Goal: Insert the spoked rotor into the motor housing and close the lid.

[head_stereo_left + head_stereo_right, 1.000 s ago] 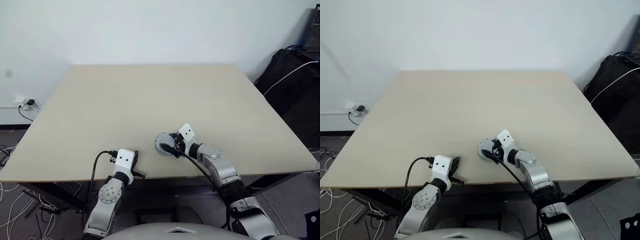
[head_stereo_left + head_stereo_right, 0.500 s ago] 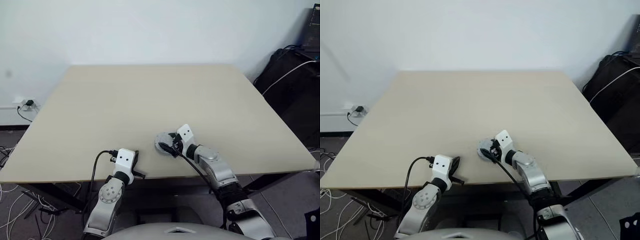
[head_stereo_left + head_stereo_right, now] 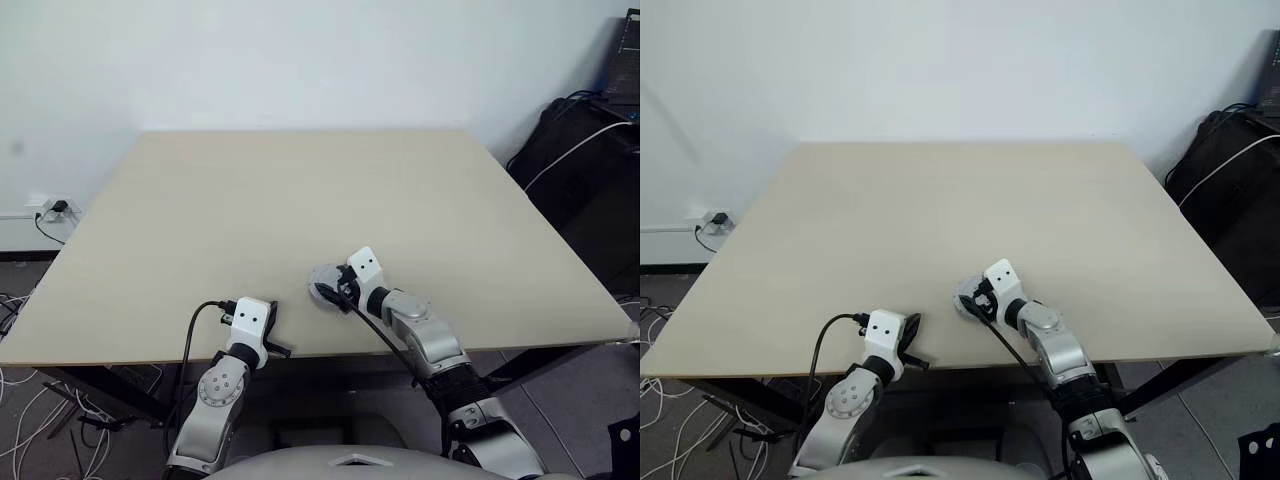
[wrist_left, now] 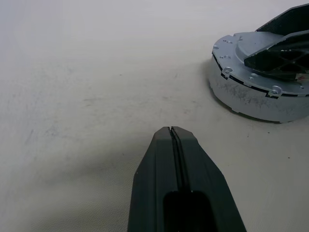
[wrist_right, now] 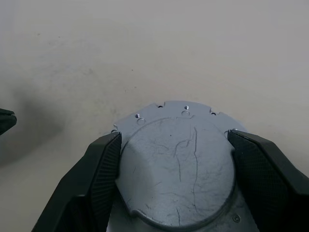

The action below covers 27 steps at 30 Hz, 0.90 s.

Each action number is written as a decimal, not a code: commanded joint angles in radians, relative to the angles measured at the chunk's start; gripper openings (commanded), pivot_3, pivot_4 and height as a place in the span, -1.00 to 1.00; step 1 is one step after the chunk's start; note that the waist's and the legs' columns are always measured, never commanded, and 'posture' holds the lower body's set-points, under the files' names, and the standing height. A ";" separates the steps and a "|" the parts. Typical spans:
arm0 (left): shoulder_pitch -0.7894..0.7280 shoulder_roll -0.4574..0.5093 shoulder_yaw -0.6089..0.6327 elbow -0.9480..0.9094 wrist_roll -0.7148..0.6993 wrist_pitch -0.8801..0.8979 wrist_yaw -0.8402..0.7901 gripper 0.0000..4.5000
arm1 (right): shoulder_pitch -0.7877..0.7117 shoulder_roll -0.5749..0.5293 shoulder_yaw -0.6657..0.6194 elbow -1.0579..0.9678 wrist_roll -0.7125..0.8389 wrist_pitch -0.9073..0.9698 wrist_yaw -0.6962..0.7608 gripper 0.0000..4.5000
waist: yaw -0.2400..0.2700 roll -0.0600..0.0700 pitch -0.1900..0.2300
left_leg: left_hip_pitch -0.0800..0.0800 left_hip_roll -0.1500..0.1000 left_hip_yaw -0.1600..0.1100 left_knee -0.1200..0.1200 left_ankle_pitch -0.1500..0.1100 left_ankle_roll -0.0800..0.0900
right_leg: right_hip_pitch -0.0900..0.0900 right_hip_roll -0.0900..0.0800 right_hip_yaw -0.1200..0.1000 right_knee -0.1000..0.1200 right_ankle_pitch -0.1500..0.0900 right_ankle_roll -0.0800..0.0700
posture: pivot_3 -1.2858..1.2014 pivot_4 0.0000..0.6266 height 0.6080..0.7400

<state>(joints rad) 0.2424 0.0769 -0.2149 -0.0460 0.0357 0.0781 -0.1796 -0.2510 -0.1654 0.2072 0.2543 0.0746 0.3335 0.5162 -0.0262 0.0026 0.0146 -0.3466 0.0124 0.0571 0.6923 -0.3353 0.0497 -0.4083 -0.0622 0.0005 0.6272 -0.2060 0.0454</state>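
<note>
we see even, soft light on the table point(image 3: 300, 190). shadows stay faint. the wrist views blur close up.

Beige desk point(image 3: 300, 200), top matte with faint scuffs. White wall point(image 3: 300, 60) behind far edge. Wall socket with plug point(image 3: 52, 206) off desk's left edge, loose cables point(image 3: 20, 400) on floor below. Black bag point(image 3: 585, 180) with white cable beyond right edge.

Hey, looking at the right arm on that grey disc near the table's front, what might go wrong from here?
1. The right tool straddles the lid by its raised middle; on that smooth metal the fingers might slip.
2. The lid sits close to the table front edge, so a nudge may push it off.
3. The shut left tool rests nearby and could get bumped.
</note>
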 commanded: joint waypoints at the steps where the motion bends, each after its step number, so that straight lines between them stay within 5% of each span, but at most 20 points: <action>1: -0.011 -0.008 -0.004 -0.042 -0.011 -0.015 -0.008 -1.00 | -0.011 0.003 0.008 -0.029 -0.013 0.032 -0.014 0.42 | 0.000 0.000 0.000 | 0.000 0.000 0.000 0.000 0.000 0.000 | 0.000 0.000 0.000 0.000 0.000 0.000 | 0.03 -1.00 1.00; 10: -0.011 -0.012 -0.002 -0.044 -0.012 -0.012 -0.007 -1.00 | -0.021 -0.040 0.085 -0.048 -0.097 0.084 -0.004 0.42 | 0.000 0.000 -0.001 | 0.000 0.000 0.000 0.000 0.000 0.000 | 0.000 0.000 0.000 0.000 0.000 0.000 | 0.03 -1.00 1.00; 27: -0.009 -0.011 -0.004 -0.043 -0.019 -0.016 -0.005 -1.00 | -0.032 -0.014 0.026 -0.047 -0.056 0.174 -0.055 0.42 | 0.000 0.000 -0.002 | 0.001 0.002 0.000 0.000 0.000 0.000 | 0.001 0.000 0.000 0.000 0.000 0.000 | 0.03 -1.00 1.00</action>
<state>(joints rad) 0.2440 0.0762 -0.2150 -0.0460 0.0210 0.0781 -0.1839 -0.2785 -0.1726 0.2464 0.1917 0.0275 0.4723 0.4799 -0.0257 0.0023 0.0123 -0.3450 0.0154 0.0569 0.6923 -0.3352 0.0497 -0.4074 -0.0623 0.0004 0.6273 -0.2060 0.0454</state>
